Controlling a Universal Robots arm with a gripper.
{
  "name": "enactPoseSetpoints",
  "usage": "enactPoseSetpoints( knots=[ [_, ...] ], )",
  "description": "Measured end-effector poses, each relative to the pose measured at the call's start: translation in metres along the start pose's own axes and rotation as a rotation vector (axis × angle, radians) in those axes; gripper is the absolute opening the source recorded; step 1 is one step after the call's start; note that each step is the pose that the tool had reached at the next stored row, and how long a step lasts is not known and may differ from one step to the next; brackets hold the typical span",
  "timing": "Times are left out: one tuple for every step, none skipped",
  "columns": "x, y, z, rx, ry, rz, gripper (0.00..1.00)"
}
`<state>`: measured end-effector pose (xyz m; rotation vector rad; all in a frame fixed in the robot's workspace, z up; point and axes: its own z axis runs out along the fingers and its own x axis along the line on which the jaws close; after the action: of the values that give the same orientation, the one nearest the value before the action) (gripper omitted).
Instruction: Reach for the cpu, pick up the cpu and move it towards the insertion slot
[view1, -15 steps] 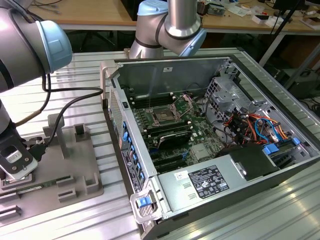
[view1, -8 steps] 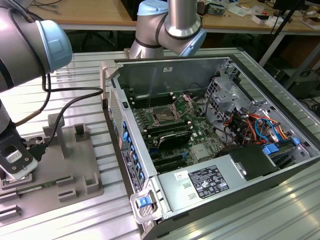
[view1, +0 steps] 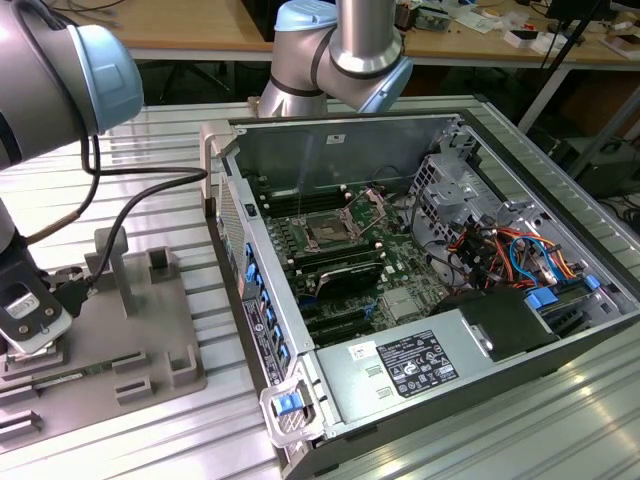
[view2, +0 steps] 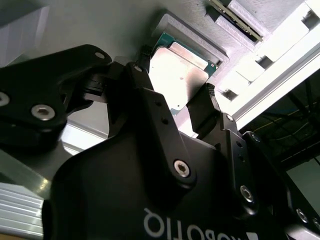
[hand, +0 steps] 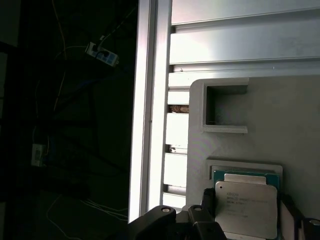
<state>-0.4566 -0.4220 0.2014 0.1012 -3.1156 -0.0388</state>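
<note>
One open computer case (view1: 330, 150) lies on the slatted metal table (view1: 170, 140). One grey tray (view1: 150, 330) lies at the exterior view's left of it, and the case's tall side wall stands between the two. One arm (view1: 60, 70) bends down over the tray's left side. One insertion slot (view1: 327, 232) sits low on the board inside the case, with memory slots and cables near it, well apart from the tray.

One cpu (view2: 180, 70) lies flat in its framed recess on the tray, pale top up. The gripper (view2: 175, 82) is down over it, and its two black fingers (view2: 202, 107) are closed against two opposite edges of the chip, one on each side.

In the first wrist view the tray's edge runs near the table's edge (hand: 150, 100) — beyond that rail the floor is dark. A second, empty square pocket (hand: 225, 107) sits just beside the cpu's recess.
</note>
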Motion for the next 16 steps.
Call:
enactPoseSetpoints(
  knots=[
    [0.0,0.0,-0.0003,0.0,0.0001,0.0,0.55],
    [0.0,0.0,-0.0006,0.0001,0.0001,0.0,0.55],
    [0.0,0.0,-0.0011,0.0001,0.0002,0.0,0.55],
    [0.0,0.0,-0.0014,0.0001,0.0001,0.0,0.55],
    [0.0,0.0,-0.0019,0.0,0.0001,0.0,0.55],
    [0.0001,0.0001,-0.0024,0.0,0.0001,0.0,0.55],
    [0.0001,0.0001,-0.0029,0.0,0.0001,0.0,0.55],
    [0.0,0.0001,-0.0034,0.0,0.0,0.0,0.55],
    [0.0,0.0001,-0.0039,0.0,0.0,0.0,0.55],
    [0.0,0.0001,-0.0041,-0.0001,-0.0002,0.0,0.55],
    [0.0,0.0001,-0.0043,-0.0001,-0.0002,0.0,0.55],
    [0.0001,0.0001,-0.0045,-0.0001,-0.0002,0.0,0.55],
    [0.0001,0.0001,-0.0046,-0.0001,0.0,0.0,0.55],
    [0.0001,0.0001,-0.0047,-0.0001,0.0,0.0,0.55],
    [0.0001,0.0001,-0.0047,-0.0001,0.0,0.0,0.55],
    [0.0001,0.0001,-0.0046,-0.0001,-0.0001,0.0,0.55]
  ],
)
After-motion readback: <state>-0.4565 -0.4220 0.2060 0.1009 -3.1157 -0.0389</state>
